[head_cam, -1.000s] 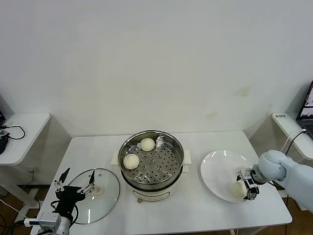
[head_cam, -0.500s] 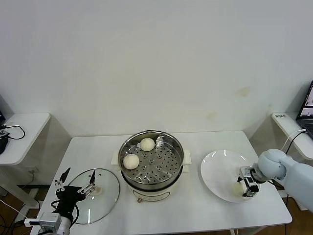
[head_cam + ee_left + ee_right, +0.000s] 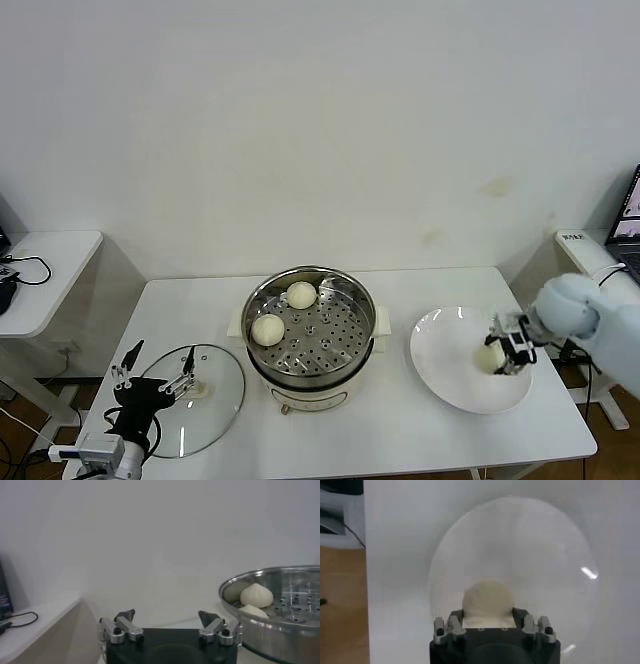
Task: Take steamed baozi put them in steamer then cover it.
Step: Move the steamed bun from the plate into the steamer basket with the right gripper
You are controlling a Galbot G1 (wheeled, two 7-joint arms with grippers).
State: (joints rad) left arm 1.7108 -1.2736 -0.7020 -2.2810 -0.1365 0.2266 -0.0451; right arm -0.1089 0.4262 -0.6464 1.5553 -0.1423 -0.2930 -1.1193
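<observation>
The steamer [image 3: 358,296] stands mid-table with two steamed baozi on its perforated tray, one at the back [image 3: 302,294] and one at the left [image 3: 267,329]. My right gripper [image 3: 501,351] is shut on a third baozi [image 3: 488,357], held just above the white plate [image 3: 450,350]. In the right wrist view that baozi [image 3: 487,599] fills the gap between the fingers [image 3: 519,614], with the plate [image 3: 530,545] beneath. The glass cover [image 3: 215,410] lies flat to the left of the steamer. My left gripper [image 3: 160,357] hovers open over the cover's near-left edge; its wrist view shows the steamer [image 3: 265,576] and a baozi [image 3: 256,595].
A low white side table [image 3: 45,265] with a black cable stands to the left. Another side surface with a laptop [image 3: 627,215] stands at the far right, close behind my right arm. Bare tabletop [image 3: 400,430] lies in front of the steamer and plate.
The right gripper closed on the baozi on the plate and lifted it, moving up and slightly toward the back. The left arm has not moved.
</observation>
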